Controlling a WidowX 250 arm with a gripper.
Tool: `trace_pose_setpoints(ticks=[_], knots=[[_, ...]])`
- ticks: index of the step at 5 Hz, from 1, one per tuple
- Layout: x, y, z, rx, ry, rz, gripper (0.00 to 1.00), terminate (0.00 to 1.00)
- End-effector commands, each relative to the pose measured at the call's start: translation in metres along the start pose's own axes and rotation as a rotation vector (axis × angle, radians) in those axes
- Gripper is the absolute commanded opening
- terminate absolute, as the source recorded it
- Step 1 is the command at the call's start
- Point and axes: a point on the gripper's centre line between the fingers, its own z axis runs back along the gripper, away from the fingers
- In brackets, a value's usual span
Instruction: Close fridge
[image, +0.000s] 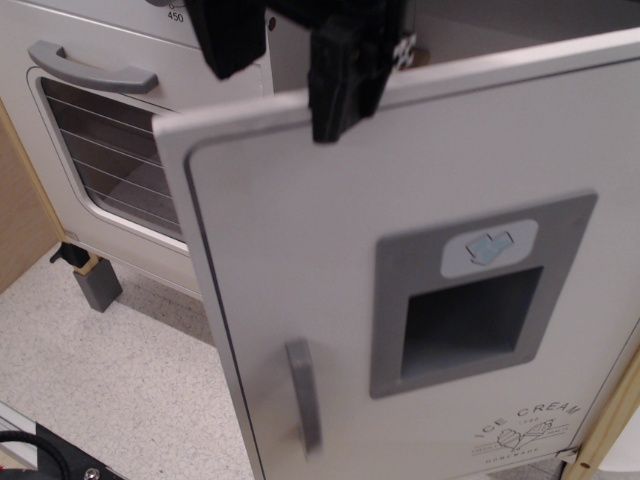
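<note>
The fridge door (330, 300) is pale grey-white and stands partly open, swung out toward the camera. It has a vertical grey handle (303, 395), a recessed grey dispenser panel (480, 300) with a blue ice icon (489, 247), and "ICE CREAM" lettering (530, 420). My black gripper (285, 55) is at the top of the view with its fingers apart and nothing between them. The right finger (345, 80) overlaps the door's top edge on its outer face. The left finger (230, 35) hangs in front of the oven's upper part.
The oven door (120, 150), with a wire-rack window and a horizontal handle (90, 66), is to the left of the fridge. A grey foot block (97, 285) stands on the speckled floor (100, 370). A wooden panel (20, 220) is at far left, and black gear (50, 460) at bottom left.
</note>
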Motion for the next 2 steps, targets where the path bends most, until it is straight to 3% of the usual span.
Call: trace_pose_setpoints(ticks=[1,2], knots=[[0.022,0.0185,0.0173,0.026,-0.061,0.083,1.0,0.0],[0.0218,0.0187,0.0242,0.021,-0.056,0.091,1.0,0.0]])
